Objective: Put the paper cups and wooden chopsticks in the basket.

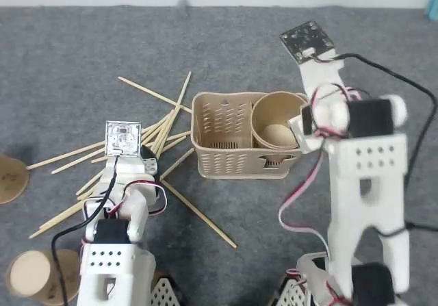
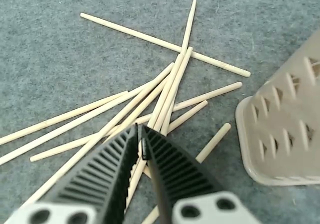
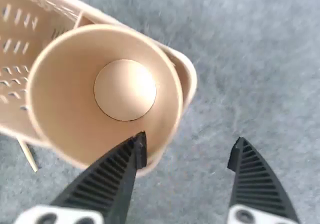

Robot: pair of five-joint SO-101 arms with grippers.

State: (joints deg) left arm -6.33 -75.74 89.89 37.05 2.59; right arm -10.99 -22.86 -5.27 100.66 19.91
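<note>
Plainly, pale slender chopsticks [image 2: 170, 83] lie crisscrossed.

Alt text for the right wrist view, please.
The open right gripper hangs beside a paper cup sitting mouth-up in one end of the basket, one fingertip at the cup's rim, the other over the grey table cover.

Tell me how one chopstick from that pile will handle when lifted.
The chopsticks look like thin rigid wood: probably stiff and light. Held off-centre, one may well pivot. They lie crossed, so lifting one likely disturbs neighbours.
</note>
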